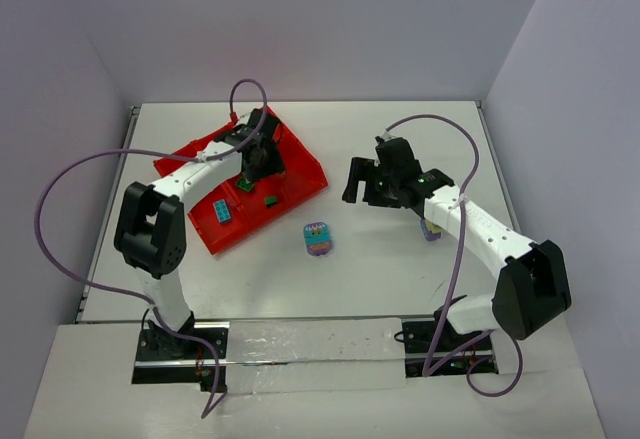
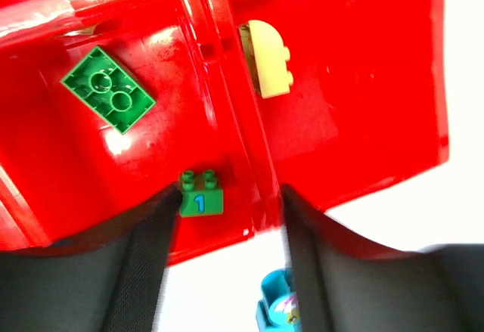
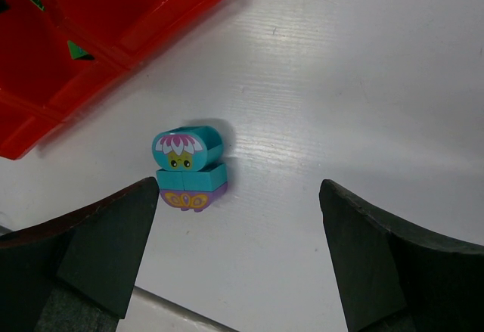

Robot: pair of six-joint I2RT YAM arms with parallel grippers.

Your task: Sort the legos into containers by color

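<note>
Over the red tray the left end effector gapes, empty; a green lego lies loose below, sharing a compartment with another green lego, colour-matched; right of the tray a teal-purple clump awaits the wide-open, empty right end effector.

We see bright, even overhead light. White glare streaks the red tray just beyond the left fingers, themselves dark and blurred. Ahead of the right fingers the teal clump is sharp, its soft shadow falling away from them.
</note>
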